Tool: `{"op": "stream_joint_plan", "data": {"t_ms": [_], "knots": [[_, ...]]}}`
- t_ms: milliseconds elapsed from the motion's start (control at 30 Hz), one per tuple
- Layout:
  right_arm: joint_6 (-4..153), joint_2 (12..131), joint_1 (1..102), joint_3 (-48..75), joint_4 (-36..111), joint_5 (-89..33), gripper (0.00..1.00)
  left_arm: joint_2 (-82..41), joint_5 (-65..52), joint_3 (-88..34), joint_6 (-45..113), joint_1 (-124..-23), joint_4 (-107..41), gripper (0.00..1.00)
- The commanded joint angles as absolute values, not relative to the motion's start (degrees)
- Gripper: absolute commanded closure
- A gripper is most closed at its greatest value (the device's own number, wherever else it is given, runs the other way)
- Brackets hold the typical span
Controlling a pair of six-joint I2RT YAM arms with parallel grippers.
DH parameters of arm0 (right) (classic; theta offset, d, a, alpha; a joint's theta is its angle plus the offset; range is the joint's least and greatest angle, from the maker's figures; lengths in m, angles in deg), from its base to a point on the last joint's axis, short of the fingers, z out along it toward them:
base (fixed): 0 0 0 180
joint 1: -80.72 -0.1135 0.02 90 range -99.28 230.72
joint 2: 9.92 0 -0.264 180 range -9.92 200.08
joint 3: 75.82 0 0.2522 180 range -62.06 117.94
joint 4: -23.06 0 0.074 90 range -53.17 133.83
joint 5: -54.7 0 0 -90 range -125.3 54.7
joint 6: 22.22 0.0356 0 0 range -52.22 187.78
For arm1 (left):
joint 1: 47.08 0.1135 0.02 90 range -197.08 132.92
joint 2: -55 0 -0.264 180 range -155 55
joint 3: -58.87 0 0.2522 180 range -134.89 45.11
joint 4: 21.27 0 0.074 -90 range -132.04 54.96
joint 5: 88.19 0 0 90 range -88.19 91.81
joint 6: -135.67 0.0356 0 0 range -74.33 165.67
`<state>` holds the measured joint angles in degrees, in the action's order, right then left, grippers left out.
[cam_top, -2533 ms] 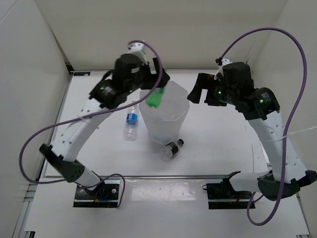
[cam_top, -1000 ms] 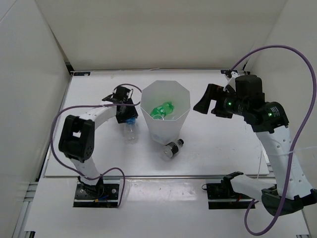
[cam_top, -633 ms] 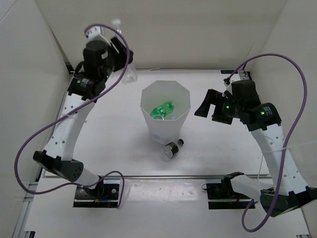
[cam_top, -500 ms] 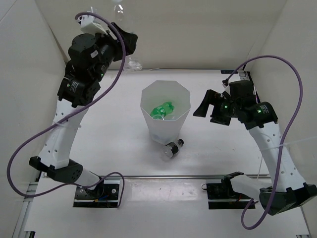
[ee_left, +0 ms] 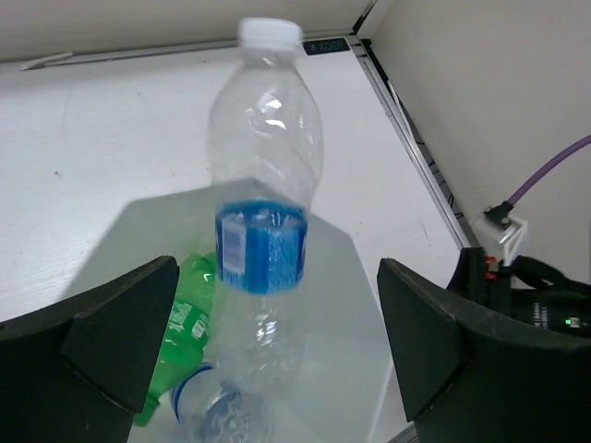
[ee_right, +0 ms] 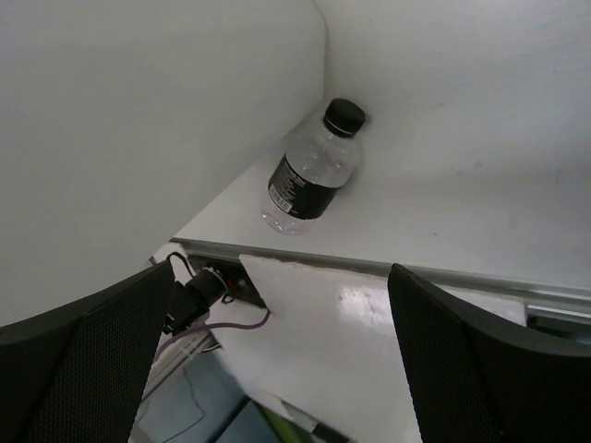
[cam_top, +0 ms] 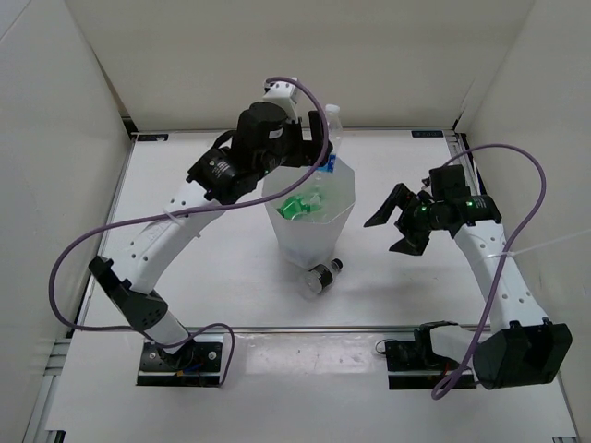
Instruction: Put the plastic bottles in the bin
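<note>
From above, the left arm covers much of the bin (cam_top: pixel 340 205). The far rim and that arm's jaws are hidden under the wrist, and the white cap, clear upper body and label of the blue-labelled bottle (cam_top: pixel 331 125) stick out past it. That view cannot show whether the bottle is gripped.

The left wrist camera can. The left gripper (ee_left: pixel 275 268) has its jaws spread wide, and the blue-labelled bottle stands cap-up between them, touching neither finger, over the bin's open mouth. Below it, inside the bin, lies the green bottle (ee_left: pixel 175 323), which the top view also shows. Beside the green one is another clear bottle with blue on it (ee_left: pixel 217 411), cut off by the bottom edge and not made out from above.

The dark bottle (cam_top: pixel 321 276) lies on the table (cam_top: pixel 185 268) just beside the bin's near wall; whether they touch cannot be told. From above it shows its black cap, dark label and clear base. The right wrist camera also shows its black cap, dark label and clear body, among plain white surfaces that are hard to tell apart.

The right gripper (cam_top: pixel 380 237) hangs to the right of the bin with its jaws wide and holding nothing. In its own view its fingers (ee_right: pixel 83 369) are only blurred dark shapes in the lower corners.
</note>
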<state>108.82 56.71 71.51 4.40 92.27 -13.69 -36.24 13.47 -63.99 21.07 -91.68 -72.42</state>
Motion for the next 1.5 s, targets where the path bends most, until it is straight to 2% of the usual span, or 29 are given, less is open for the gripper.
{"op": "stream_joint_plan", "data": {"t_ms": [0,167,367,633,1233,1333,1367,1467], "knots": [[113.39,55.47,73.6,0.54,91.49,-7.45,0.0,-29.39,16.49,-67.02,21.68,-92.26,-71.51,0.0],[120.32,55.47,73.61,-7.02,85.62,-3.75,0.0,-24.47,25.15,-70.73,23.61,-92.26,-71.51,0.0],[125.79,64.06,71.85,-13.53,77.36,-1.29,0.0,-12.78,34.24,-59.76,23.0,-91.73,-73.08,0.0],[128.42,80.5,63.59,-10.29,75.94,-1.2,0.0,-4.95,39.51,-54.39,14.04,-91.73,-84.24,0.0],[133.78,95.02,55.59,-5.45,68.99,0.47,0.0,-3.19,41.71,-57.29,11.39,-91.73,-95.5,0.0],[134.31,95.55,54.45,-5.45,68.99,0.99,0.08,-2.66,41.71,-57.81,11.39,-91.73,-96.21,0.0],[134.32,95.55,54.45,-5.45,68.99,1.0,0.16,-2.05,42.24,-57.81,10.87,-91.73,-96.21,0.0],[134.32,95.55,53.83,-5.45,70.21,1.0,0.31,-1.25,42.24,-56.68,10.26,-91.73,-96.21,0.0]]}}
